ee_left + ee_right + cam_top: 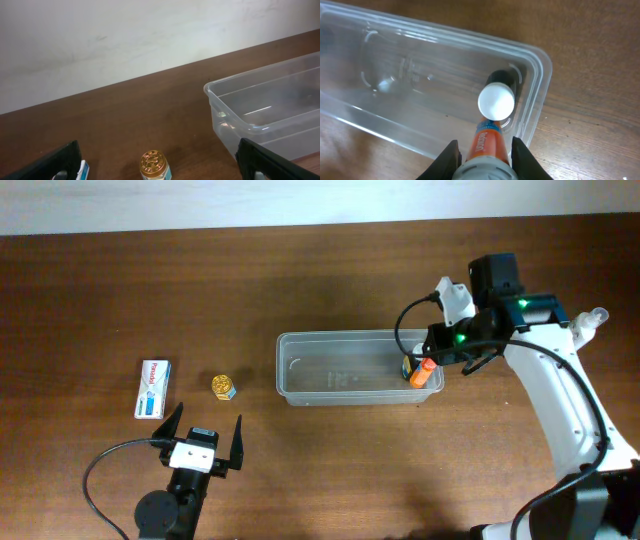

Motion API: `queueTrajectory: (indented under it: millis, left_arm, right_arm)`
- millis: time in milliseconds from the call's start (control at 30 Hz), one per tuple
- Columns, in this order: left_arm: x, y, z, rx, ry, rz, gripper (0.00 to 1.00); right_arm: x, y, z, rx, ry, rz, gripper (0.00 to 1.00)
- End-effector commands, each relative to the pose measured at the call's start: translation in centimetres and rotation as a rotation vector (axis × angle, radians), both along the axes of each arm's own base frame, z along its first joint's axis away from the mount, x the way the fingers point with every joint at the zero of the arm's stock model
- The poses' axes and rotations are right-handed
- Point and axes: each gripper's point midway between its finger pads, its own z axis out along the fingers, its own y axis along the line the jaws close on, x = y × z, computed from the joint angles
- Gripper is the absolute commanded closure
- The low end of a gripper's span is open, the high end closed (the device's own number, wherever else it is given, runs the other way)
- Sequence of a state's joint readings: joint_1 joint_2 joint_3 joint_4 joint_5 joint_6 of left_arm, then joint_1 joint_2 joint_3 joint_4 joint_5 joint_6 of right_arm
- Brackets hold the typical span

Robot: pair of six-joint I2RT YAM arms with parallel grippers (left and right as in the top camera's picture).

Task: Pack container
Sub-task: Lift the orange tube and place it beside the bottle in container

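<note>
The container is a clear shallow tub at the table's middle; it also shows in the left wrist view and the right wrist view. My right gripper is shut on an orange tube, held steeply with its orange end down inside the tub's right end. A small dark item lies in that corner, partly hidden. My left gripper is open and empty, just short of a gold-capped bottle.
A white and blue box lies flat on the table left of the bottle. A pale wall runs along the table's far edge. The tub's left and middle parts hold nothing.
</note>
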State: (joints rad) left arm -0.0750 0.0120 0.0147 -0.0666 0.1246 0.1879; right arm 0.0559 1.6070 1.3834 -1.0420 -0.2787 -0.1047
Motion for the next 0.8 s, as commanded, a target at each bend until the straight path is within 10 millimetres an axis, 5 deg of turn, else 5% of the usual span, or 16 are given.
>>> queueTrajectory:
  millis: [0, 767]
  left_arm:
    - [0.0, 0.0, -0.2, 0.015, -0.003, -0.003, 0.01]
    - [0.0, 0.0, -0.2, 0.015, -0.003, -0.003, 0.01]
  right_arm:
    - [-0.4, 0.3, -0.9, -0.002, 0.019, 0.005, 0.75]
    - [-0.3, -0.8, -3.2, -0.066, 0.017, -0.013, 0.74]
